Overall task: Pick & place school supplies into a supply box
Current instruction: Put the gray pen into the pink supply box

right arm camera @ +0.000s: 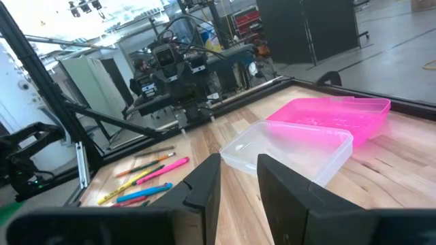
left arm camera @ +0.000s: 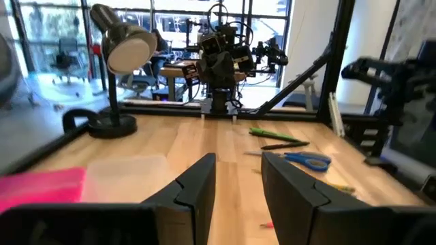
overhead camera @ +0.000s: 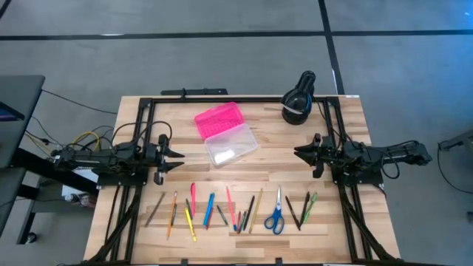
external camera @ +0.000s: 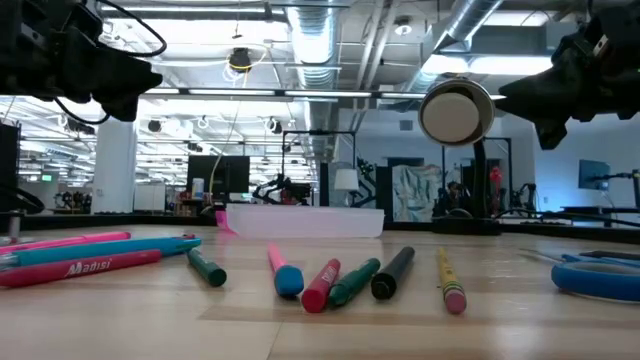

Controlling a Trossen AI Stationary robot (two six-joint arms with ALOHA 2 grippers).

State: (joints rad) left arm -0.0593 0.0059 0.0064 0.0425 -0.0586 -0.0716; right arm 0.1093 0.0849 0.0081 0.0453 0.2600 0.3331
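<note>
The supply box lies open in the middle of the table, its pink lid (overhead camera: pixel 218 120) flat beside its clear base (overhead camera: pixel 231 146). The school supplies lie in a row along the near edge: pens and pencils (overhead camera: pixel 209 210) and blue-handled scissors (overhead camera: pixel 275 214). My left gripper (overhead camera: pixel 181 153) hovers level at the table's left, open, pointing at the box. In its own view its fingers (left arm camera: pixel 238 160) hold nothing. My right gripper (overhead camera: pixel 297 152) hovers level at the right, open and with nothing in it (right arm camera: pixel 237 163), facing the clear base (right arm camera: pixel 289 148).
A black desk lamp (overhead camera: pixel 299 100) stands at the far right corner; its round head (external camera: pixel 455 112) shows in the low view. A black frame (overhead camera: pixel 222 100) runs round the table's far and side edges. Bare wood lies between the box and the row of supplies.
</note>
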